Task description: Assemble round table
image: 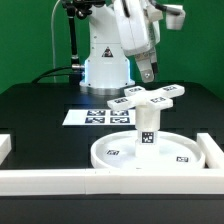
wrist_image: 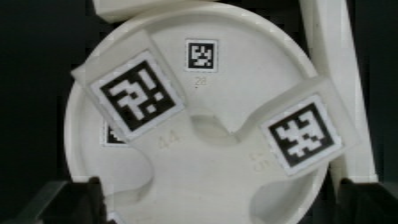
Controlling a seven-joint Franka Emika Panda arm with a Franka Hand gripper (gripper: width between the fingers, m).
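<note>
The white round disc (image: 115, 153) lies on the black table, rim up. The short leg (image: 147, 127) stands upright at its centre, and the cross-shaped foot piece (image: 152, 97) sits on top of the leg. My gripper (image: 146, 74) hangs just above and behind the foot piece, not touching it. In the wrist view the disc (wrist_image: 249, 40) fills the picture. Two tagged arms of the foot piece (wrist_image: 135, 95) lie below my gripper (wrist_image: 217, 208). The dark fingers (wrist_image: 64, 200) stand wide apart with nothing between them. The leg is hidden in that view.
The marker board (image: 98, 117) lies flat behind the disc at the exterior view's left. Long white border bars run along the front (image: 90, 181) and the exterior view's right (image: 212, 152). The robot base (image: 105, 65) stands at the back.
</note>
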